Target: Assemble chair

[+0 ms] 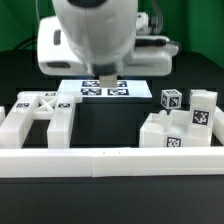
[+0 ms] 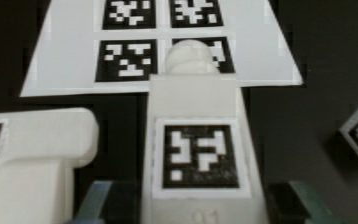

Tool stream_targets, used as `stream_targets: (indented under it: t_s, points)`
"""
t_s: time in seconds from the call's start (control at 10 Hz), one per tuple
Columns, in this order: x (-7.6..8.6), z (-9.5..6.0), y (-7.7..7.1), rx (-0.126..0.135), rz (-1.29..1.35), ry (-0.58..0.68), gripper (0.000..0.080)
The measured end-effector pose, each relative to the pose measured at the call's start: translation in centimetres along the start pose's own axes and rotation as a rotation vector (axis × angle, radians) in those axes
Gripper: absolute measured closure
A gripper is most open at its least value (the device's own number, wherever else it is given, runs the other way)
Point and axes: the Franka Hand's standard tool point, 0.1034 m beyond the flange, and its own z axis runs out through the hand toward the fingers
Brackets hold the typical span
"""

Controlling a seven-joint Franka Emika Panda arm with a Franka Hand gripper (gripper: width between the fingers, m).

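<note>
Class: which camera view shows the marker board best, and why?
The wrist view: the marker board shows four tags large and face-on, with the end of a chair part overlapping it. The exterior view shows it small, foreshortened, partly behind the gripper.

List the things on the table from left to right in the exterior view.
Big X-braced chair panel → marker board → small tagged cube → taller tagged block.

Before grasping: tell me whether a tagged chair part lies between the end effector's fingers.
Yes, the tagged chair part lies between the end effector's two dark fingers.
</note>
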Motion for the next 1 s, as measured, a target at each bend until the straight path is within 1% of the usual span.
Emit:
stream_targets:
  t_s: [0.1,0.2,0.3,0.4,0.5,0.6,0.7,0.8,0.9,1.0]
  points:
    - [0.4,0.4,0.1,-0.001,0.002,0.009,0.0514]
    - [0.4,0.5,0.2,-0.001,0.003,0.01,0.0514]
    - [0.8,0.1,0.2,-0.003,0.002,0.038,0.0514]
    - [0.9,0.1,0.2,-0.003,0.003,0.041,0.0514]
    - [1.6,-0.6,0.1,-0.006,0.006,0.111,0.0514]
    - [1.4,-1.9,-0.6,-0.004,0.022,0.187,0.0514]
    - [1.0,-3.0,-1.0,0.0,0.029,0.226,0.0514]
    - [1.3,-4.6,-1.4,-0.003,0.025,0.303,0.0514]
    - [1.5,-5.8,-1.6,-0.008,0.016,0.394,0.0514]
    - [1.5,-5.5,-1.5,-0.006,0.017,0.442,0.0514]
